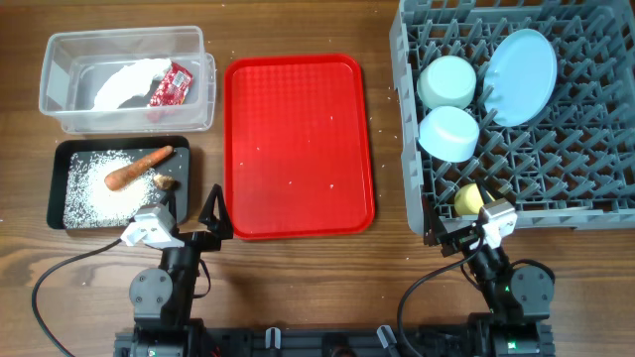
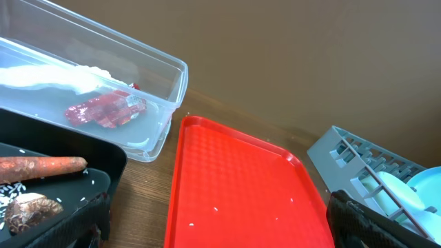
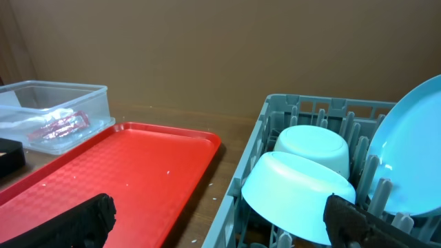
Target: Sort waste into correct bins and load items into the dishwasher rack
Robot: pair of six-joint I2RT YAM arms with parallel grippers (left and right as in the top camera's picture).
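The clear tub [image 1: 124, 79] holds the crumpled white napkin [image 1: 129, 81] and the red wrapper [image 1: 171, 86]; both also show in the left wrist view [image 2: 103, 110]. The black tray [image 1: 62, 188] holds rice grains [image 1: 89, 193], the orange-brown stick [image 1: 139, 169] and a brown scrap [image 1: 165, 181]. The grey rack [image 1: 516, 109] holds the light blue plate [image 1: 523, 74], two pale bowls [image 1: 448, 81] [image 1: 449, 132] and the yellow cup [image 1: 468, 198]. The spoon is not in view. My left gripper [image 1: 190, 210] [image 2: 220, 224] is open and empty. My right gripper [image 1: 461, 230] [image 3: 220, 227] is open and empty by the rack's front left corner.
The red serving tray [image 1: 298, 144] lies between the bins and the rack, with a few loose rice grains on it [image 2: 215, 209]. A few grains lie on the wood between the tray and the rack. Both arm bases stand at the table's front edge.
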